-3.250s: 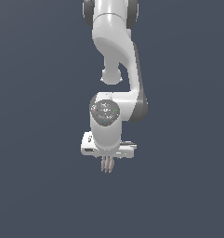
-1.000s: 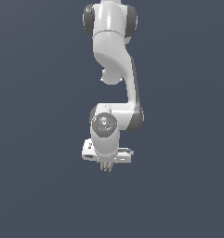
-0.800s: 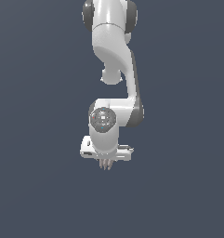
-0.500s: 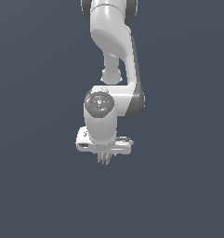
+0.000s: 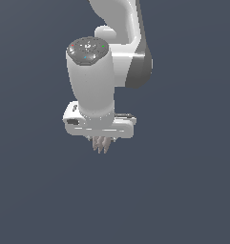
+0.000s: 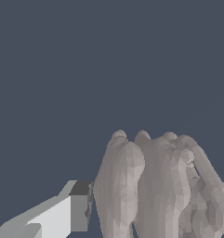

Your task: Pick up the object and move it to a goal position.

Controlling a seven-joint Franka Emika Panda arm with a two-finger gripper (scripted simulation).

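Pinkish-tan ribbed object (image 6: 150, 186), white pincer (image 5: 101, 138) with dark-grey fingertips (image 6: 80, 188), glossy white arm (image 5: 90, 81), flat slate-blue backdrop

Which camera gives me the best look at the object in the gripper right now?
The wrist view: the object fills much of the frame, its ribbed lobes clear beside one fingertip. The exterior view shows only its lobed end poking out below the gripper.
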